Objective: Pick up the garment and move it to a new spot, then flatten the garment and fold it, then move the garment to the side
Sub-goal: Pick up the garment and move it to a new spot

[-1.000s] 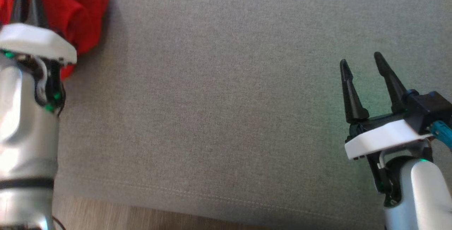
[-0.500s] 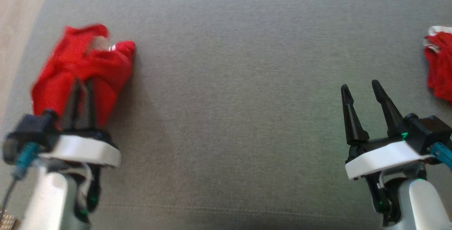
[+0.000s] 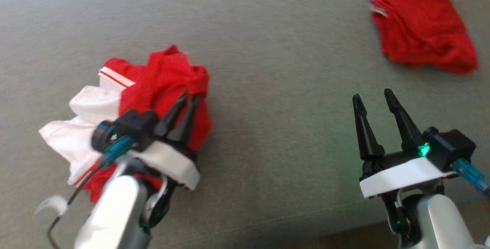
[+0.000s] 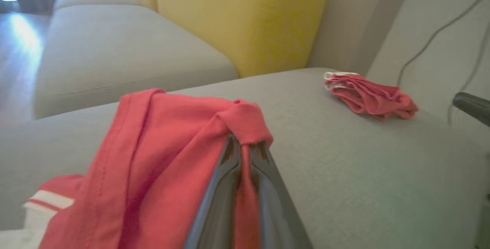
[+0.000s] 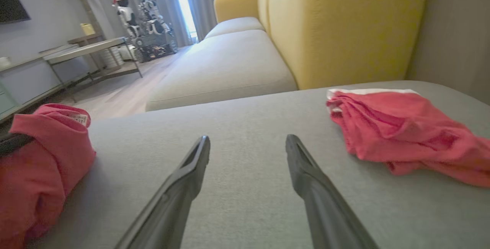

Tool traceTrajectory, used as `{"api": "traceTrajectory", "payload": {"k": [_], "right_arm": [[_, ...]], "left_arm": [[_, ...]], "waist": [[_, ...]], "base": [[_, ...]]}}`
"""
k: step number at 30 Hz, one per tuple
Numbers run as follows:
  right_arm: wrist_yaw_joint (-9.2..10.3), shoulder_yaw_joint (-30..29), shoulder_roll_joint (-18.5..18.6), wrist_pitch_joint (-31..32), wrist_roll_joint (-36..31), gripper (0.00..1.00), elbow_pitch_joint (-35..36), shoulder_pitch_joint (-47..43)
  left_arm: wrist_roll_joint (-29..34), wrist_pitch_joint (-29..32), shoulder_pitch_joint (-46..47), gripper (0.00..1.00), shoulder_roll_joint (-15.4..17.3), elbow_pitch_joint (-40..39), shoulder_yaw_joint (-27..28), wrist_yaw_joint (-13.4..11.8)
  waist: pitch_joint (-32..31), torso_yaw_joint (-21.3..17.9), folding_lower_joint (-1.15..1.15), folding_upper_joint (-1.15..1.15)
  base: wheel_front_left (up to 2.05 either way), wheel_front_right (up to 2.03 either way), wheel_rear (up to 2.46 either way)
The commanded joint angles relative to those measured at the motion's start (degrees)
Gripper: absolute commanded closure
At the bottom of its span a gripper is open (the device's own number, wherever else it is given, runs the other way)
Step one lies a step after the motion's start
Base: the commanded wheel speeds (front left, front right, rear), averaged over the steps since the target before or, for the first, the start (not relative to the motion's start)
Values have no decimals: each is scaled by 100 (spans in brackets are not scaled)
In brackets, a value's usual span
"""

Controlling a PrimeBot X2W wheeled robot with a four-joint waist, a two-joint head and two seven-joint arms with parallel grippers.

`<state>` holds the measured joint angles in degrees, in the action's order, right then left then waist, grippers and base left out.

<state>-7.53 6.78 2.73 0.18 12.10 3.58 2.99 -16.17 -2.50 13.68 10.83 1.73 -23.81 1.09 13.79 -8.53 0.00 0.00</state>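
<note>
While the left gripper (image 3: 190, 98) pinches a fold of the crumpled red-and-white cloth garment (image 3: 168, 73) between its two dark fingers, the rest of that garment lies bunched on the left part of the grey upholstered cushion (image 3: 268, 88). Well apart, the right gripper (image 3: 372, 94) hovers empty with its fingers spread. A folded red cloth (image 3: 421, 27) lies near the cushion's far right corner.

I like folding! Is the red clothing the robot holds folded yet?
No, crumpled: the garment bunches in a heap, pinched by the shut left gripper.
</note>
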Motion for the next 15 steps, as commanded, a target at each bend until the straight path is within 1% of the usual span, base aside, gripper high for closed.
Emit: {"api": "traceTrajectory", "payload": {"k": [1, 2, 6, 8, 9, 10, 11, 15], "right_arm": [[4, 148, 15, -121, 82, 0, 151, 217], [4, 148, 15, -121, 82, 0, 151, 217], [4, 131, 15, -245, 172, 0, 70, 253], [4, 174, 15, -286, 212, 0, 31, 286], [4, 203, 15, -306, 231, 0, 9, 308], [4, 217, 15, -326, 246, 0, -12, 322], [4, 215, 15, -350, 264, 0, -32, 329], [4, 178, 15, -421, 291, 0, -113, 315]], "left_arm": [[13, 20, 409, 100, -80, -4, 48, 102], [13, 20, 409, 100, -80, -4, 48, 102], [55, -27, 829, 100, -348, 478, -269, 258], [-12, -13, 971, 100, -426, 784, -366, 332], [-78, -1, 1005, 90, -451, 926, -392, 368], [-116, 16, 1033, 51, -462, 1062, -425, 396], [-130, 18, 1055, 0, -463, 1180, -466, 421], [-178, -161, 1052, 0, -462, 1386, -588, 488]], "waist": [[329, -601, 0, 0], [329, -601, 0, 0], [469, -868, 0, 0], [520, -967, 0, 0], [539, -1016, 0, 0], [549, -1039, 0, 0], [552, -1050, 0, 0], [494, -977, 0, 0]], "base": [[0, 0, 0], [0, 0, 0], [0, 0, 0], [0, 0, 0], [0, 0, 0], [0, 0, 0], [0, 0, 0], [0, 0, 0]]}}
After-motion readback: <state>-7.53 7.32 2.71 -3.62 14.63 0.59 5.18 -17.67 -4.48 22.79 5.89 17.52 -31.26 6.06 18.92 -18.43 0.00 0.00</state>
